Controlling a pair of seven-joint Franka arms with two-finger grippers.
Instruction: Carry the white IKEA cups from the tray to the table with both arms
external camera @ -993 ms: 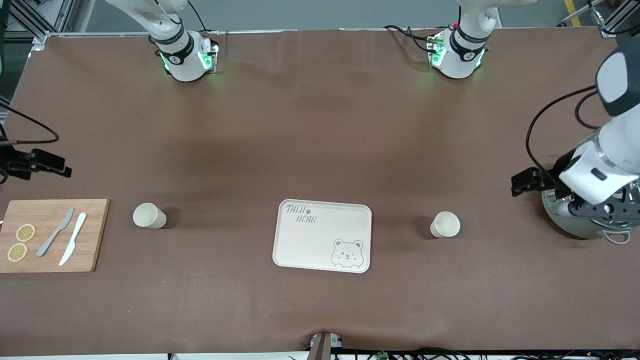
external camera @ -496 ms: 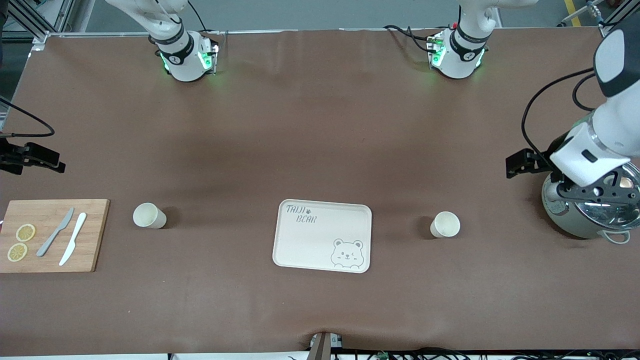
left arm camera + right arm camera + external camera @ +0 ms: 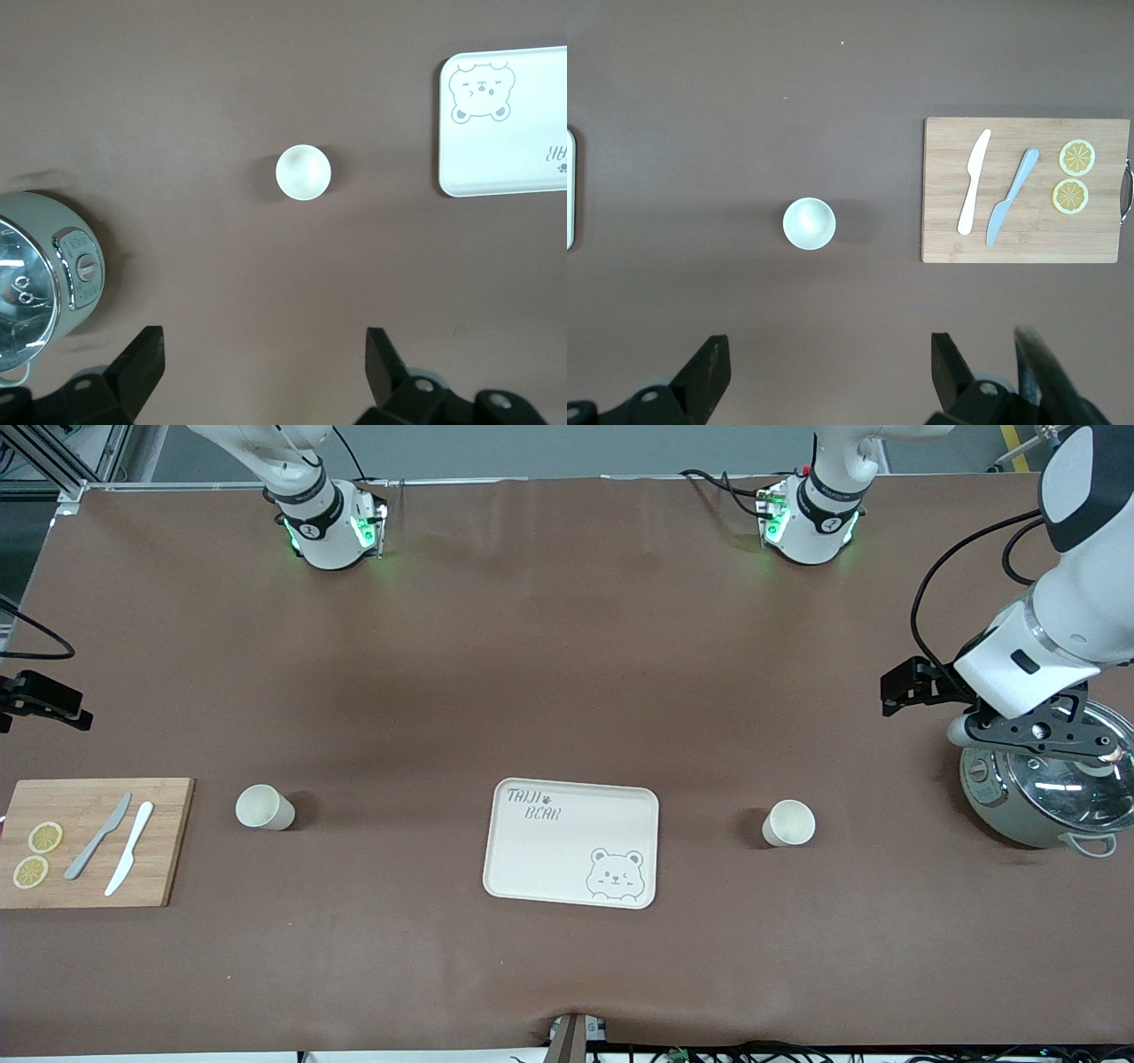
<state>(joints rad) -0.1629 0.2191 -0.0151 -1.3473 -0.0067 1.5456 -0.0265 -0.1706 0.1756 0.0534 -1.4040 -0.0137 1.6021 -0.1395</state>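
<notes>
Two cream-white cups stand upright on the brown table. One cup [image 3: 264, 808] is between the cutting board and the bear tray [image 3: 571, 843]; it also shows in the right wrist view [image 3: 809, 223]. The other cup [image 3: 788, 823] is between the tray and the pot; it also shows in the left wrist view [image 3: 303, 172]. My left gripper [image 3: 1032, 735] is open and empty, high over the bare table beside the pot. My right gripper [image 3: 830, 363] is open and empty, high over the table near the board, mostly cut off in the front view [image 3: 18, 704].
A wooden cutting board [image 3: 93, 841] with two knives [image 3: 115, 841] and lemon slices [image 3: 37, 855] lies at the right arm's end. A steel pot [image 3: 1050, 793] stands at the left arm's end. The arm bases [image 3: 328, 522] [image 3: 811, 518] stand along the robots' edge.
Both hands have risen, and the left has drawn back toward the robots' side of the table. The left hand now uncovers more of the pot. Cups, tray and board have not moved.
</notes>
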